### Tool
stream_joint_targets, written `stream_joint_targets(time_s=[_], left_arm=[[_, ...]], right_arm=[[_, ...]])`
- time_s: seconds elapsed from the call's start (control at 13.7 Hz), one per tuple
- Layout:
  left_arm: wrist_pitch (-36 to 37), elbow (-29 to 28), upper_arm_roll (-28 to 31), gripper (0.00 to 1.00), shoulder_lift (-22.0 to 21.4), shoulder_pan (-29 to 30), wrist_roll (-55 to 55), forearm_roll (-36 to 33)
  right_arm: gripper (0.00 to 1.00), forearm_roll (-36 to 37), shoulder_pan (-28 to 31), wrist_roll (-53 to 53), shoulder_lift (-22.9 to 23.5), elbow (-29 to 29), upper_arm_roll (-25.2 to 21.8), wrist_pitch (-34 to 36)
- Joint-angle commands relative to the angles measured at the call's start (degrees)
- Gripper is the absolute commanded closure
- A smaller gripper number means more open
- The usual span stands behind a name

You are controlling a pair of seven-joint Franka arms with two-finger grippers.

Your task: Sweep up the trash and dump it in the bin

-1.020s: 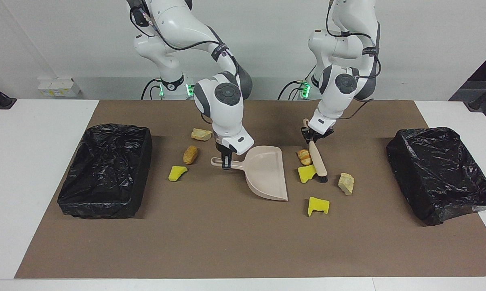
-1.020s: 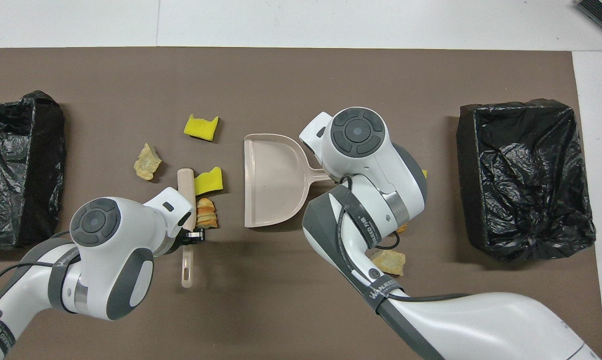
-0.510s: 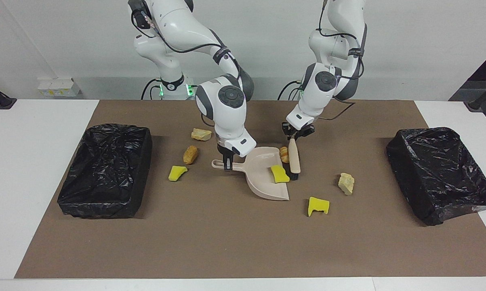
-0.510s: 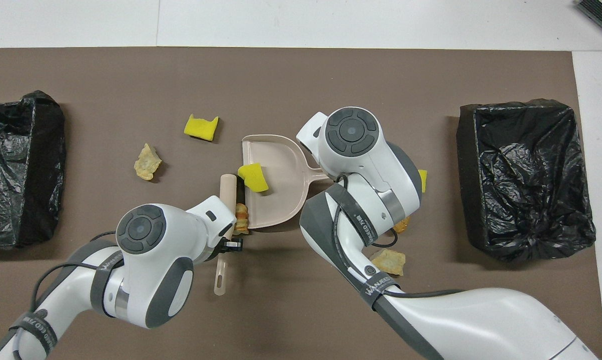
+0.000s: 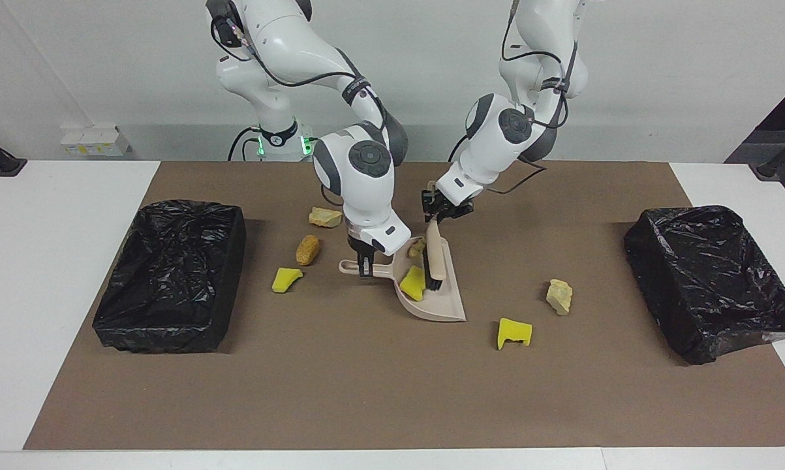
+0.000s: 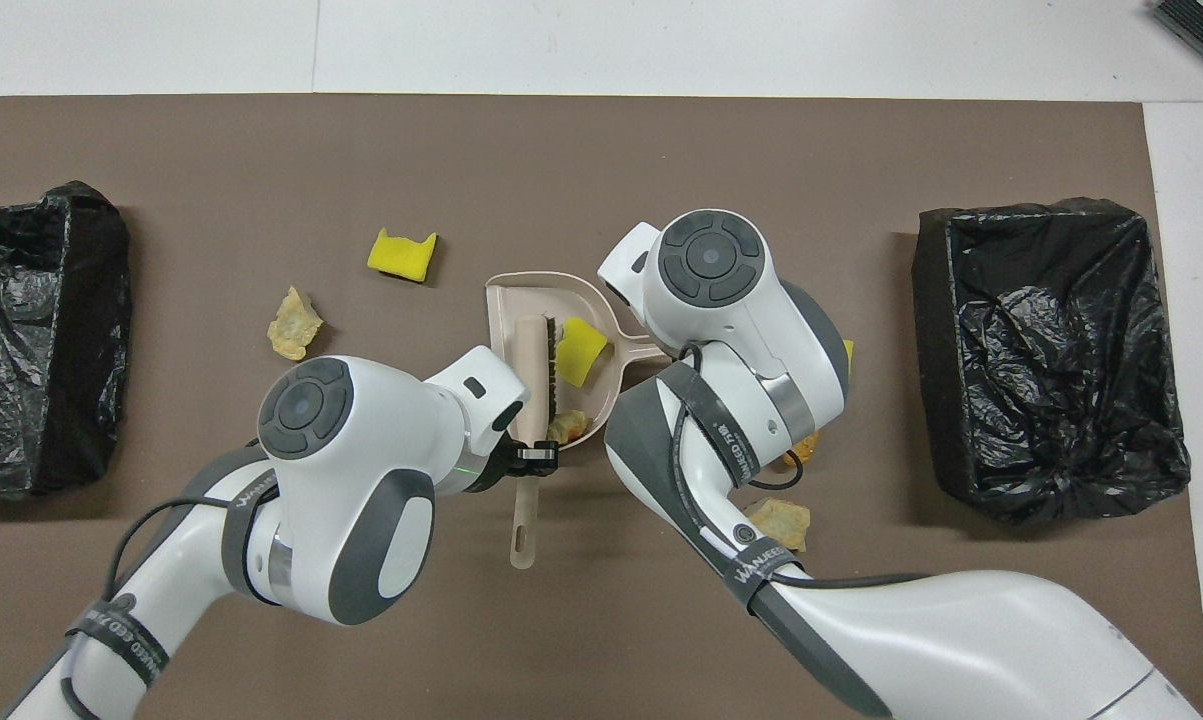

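Brown-matted table (image 5: pixel 366 391) under scattered trash (image 5: pixel 514 332)

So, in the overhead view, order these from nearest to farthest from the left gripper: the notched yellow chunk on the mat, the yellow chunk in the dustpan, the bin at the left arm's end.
From the left gripper:
1. Yellow chunk, in the dustpan.
2. Notched yellow chunk, on the mat.
3. Bin, at the left arm's end.

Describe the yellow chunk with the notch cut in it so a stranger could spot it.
Start at the beige dustpan mid-mat. The notched yellow chunk lies loose on the mat beside the pan's open mouth, farther from the robots. The tan rock nearby is duller; other yellow pieces lack its two-pronged notch.
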State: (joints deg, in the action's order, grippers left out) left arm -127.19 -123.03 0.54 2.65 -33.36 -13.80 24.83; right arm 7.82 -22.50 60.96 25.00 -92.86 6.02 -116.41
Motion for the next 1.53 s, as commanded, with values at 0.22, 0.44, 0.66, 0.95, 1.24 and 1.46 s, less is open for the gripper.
stream_joint_targets(time_s=[0.22,0.44,0.66,0.95,1.24,1.46], left_arm=[[15.1,10.1,0.4,1.0,0.5,11.2,1.2,-14.3],[15.4,10.1,0.5,1.0,0.8,16.8,4.7,-21.5],[14.6,10.3,0.4,1.0,3.5,24.8,12.6,-25.7],[13.1,13.5,0.4,1.0,8.2,31.1,17.8,-30.4],[14.1,13.1,0.1,1.0,9.7,27.9,16.3,-25.3],[13.7,14.0,0.0,1.0,11.0,22.6,9.2,-20.4]], right_arm=[[1.0,-2.3,1.7,-2.8,3.3,4.2,0.6,-2.4],[1.0,-2.4,1.8,-4.5,6.2,9.2,0.7,-1.5],[1.0,-2.4,1.8,-6.1,10.7,15.9,0.8,-0.7],[1.0,-2.4,1.3,-7.8,17.6,25.5,1.5,1.0],[1.0,-1.8,1.2,-7.6,18.3,25.9,1.6,2.6],[1.0,-1.0,0.6,-7.2,17.6,25.7,1.7,6.7]])
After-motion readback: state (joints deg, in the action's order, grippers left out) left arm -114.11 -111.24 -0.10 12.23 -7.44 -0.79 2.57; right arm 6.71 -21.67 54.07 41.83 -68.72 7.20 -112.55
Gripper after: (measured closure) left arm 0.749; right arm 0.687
